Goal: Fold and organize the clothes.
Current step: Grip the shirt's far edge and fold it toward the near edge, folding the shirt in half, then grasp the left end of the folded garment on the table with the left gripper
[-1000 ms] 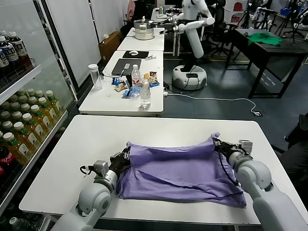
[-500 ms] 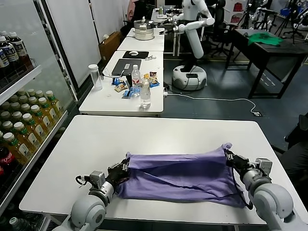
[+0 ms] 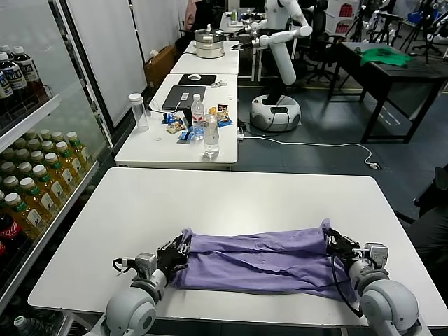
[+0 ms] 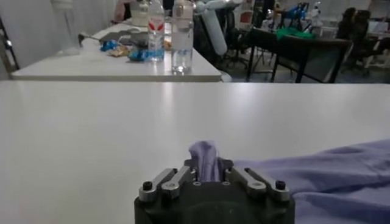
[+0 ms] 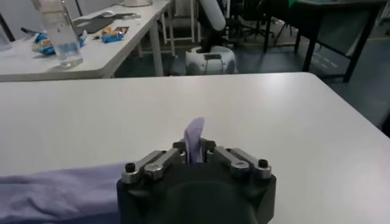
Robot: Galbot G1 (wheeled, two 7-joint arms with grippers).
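At lower left, the left gripper seems to be letting go of a corner of the soft lavender T-shirt, though its fingertips are hidden. The shirt lies folded across the white table at lower centre. At lower right, the right gripper is letting go of the opposite corner.

The T-shirt is thin, soft, matt lavender cloth, wrinkled. The worktop is smooth, white, faintly glossy. Both claws look like dark matt plastic with metal screws.
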